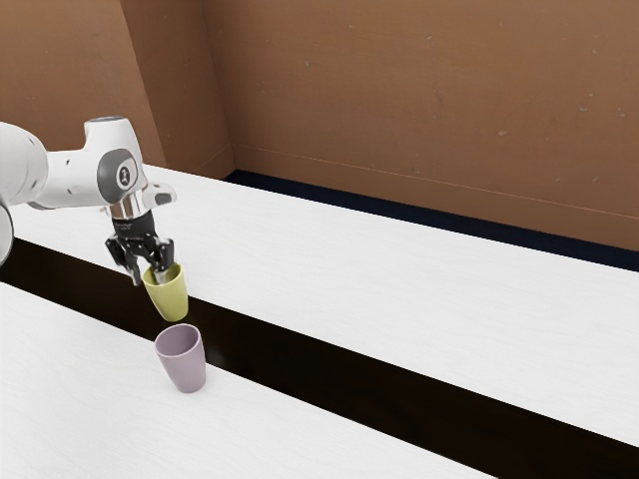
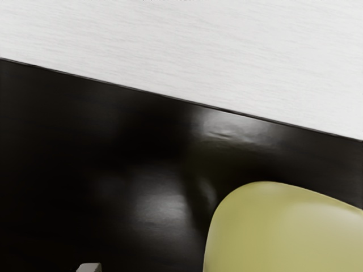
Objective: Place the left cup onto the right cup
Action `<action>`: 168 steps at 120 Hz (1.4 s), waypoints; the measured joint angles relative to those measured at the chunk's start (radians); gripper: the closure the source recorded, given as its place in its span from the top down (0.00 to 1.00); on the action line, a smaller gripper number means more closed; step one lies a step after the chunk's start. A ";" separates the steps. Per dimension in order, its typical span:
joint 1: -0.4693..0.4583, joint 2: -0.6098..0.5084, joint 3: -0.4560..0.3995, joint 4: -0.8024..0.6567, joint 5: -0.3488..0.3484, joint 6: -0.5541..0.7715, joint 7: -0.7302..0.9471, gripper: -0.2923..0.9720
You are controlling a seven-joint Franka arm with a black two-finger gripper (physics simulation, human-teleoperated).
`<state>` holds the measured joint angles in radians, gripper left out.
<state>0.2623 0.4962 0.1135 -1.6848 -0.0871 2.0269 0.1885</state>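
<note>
A yellow-green cup (image 1: 168, 291) stands upright on the table's black stripe, with my black gripper (image 1: 152, 267) open at its rim. Just below it and slightly to the exterior view's right stands a mauve cup (image 1: 182, 357), upright on the table with its mouth open upward. The two cups are apart, with a small gap between the yellow-green cup's base and the mauve rim. In the wrist view the yellow-green cup (image 2: 283, 229) bulks large right under my hand, on the black stripe.
The table is white (image 1: 399, 269) with a wide black stripe (image 1: 329, 374) running across it diagonally. Brown walls (image 1: 419, 90) rise behind the table's far edge.
</note>
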 joint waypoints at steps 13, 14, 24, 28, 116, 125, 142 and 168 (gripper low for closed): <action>0.000 0.000 0.000 0.000 -0.001 0.001 0.003 0.27; 0.000 0.000 0.000 0.000 -0.001 0.001 0.003 0.27; -0.002 0.000 0.000 0.000 0.000 0.002 0.005 0.22; -0.003 0.000 0.000 0.000 0.001 0.002 0.005 0.21; -0.070 -0.156 0.001 -0.012 0.019 -0.045 -0.034 0.15; -0.077 -0.189 0.001 -0.012 0.019 -0.078 -0.052 0.15; -0.097 -0.242 -0.001 -0.015 0.019 -0.146 -0.095 0.15; -0.122 -0.344 -0.035 -0.069 0.018 -0.242 -0.188 0.15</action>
<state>0.1402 0.1521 0.0781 -1.7540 -0.0690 1.7844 0.0001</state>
